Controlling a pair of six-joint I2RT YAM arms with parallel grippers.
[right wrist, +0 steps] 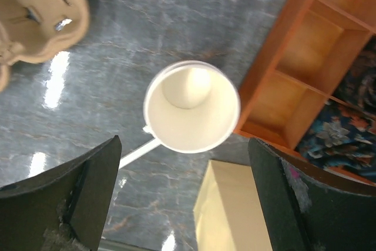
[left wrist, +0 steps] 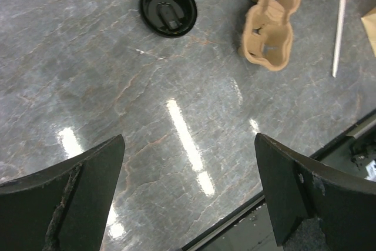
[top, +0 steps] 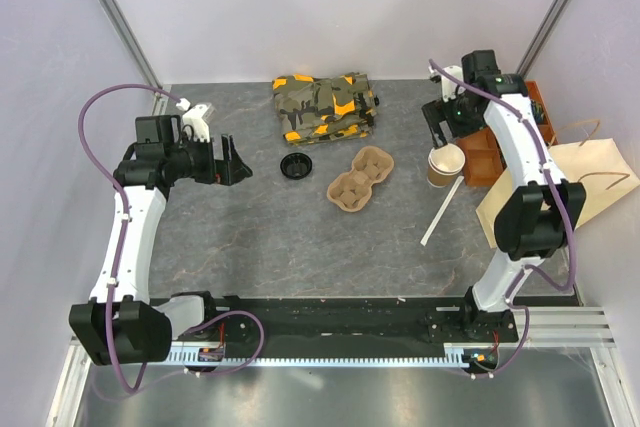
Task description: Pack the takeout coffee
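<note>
Left gripper (left wrist: 188,142) is spread wide with nothing between its matte black jaws, hanging over bare grey table (left wrist: 147,145), a glossy, marble-veined surface. Ahead of it I've got the black plastic lid (left wrist: 168,7), a round shiny disc lying flat on its own, and just past that the pulp cup carrier (left wrist: 269,24), a rough moulded two-well tray.

Over on the right, the right gripper (right wrist: 183,144) is also fully spread and holding nothing, looking straight down into the kraft-paper cup (right wrist: 191,107). The cup stands upright and lidless, with a rolled white rim and a smooth pale inside. It sits on the table well apart from the lid, just beside the orange wooden organiser (right wrist: 305,57) with its square compartments. A thin white stick (top: 440,212) lies slantwise near the cup's base. The tan paper bag (top: 560,192) lies flat at the right edge, twisted handles out. A camouflage-print bundle (top: 325,105) sits at the back.
</note>
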